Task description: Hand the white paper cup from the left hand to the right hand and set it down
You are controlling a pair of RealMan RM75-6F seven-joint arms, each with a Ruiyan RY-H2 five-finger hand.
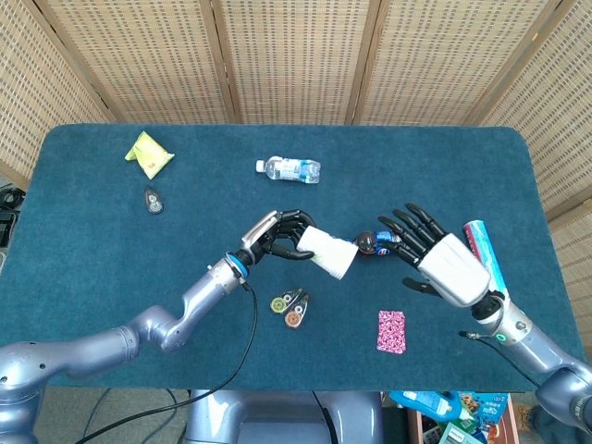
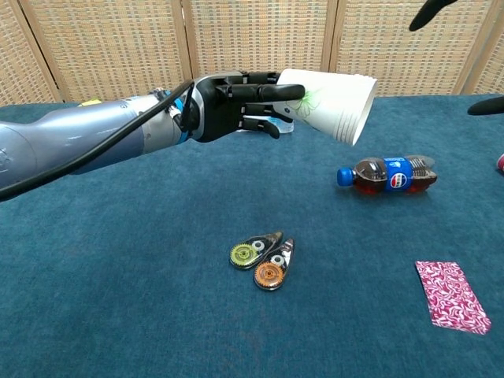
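The white paper cup [image 1: 329, 252] is held on its side above the middle of the tabletop [image 1: 83, 240], its open mouth turned toward 3 o'clock. It is gripped at its base end by the left robot hand [image 1: 277, 233], whose dark fingers [image 2: 260, 92] are wrapped around the cup wall. In the chest view the cup [image 2: 331, 104] is seen raised clear of the blue surface. The right robot hand [image 1: 433, 260] is held just to the 3 o'clock side of the cup with its fingers spread and nothing in it; a small gap is seen between fingertips and cup rim.

A cola bottle [image 1: 381, 242] lies on the tabletop, partly hidden by the right robot hand. Two tape dispensers [image 1: 290, 309] lie at 6 o'clock from the cup, and a pink patterned card [image 1: 391, 331] lies toward 5 o'clock. A water bottle [image 1: 289, 169] lies at 12 o'clock, well apart. Open surface is seen toward the near edge at 7 o'clock. A yellow packet [image 1: 148, 154] and a small dark object [image 1: 153, 200] lie toward the far left corner, and a striped tube [image 1: 485, 254] lies near the right edge.
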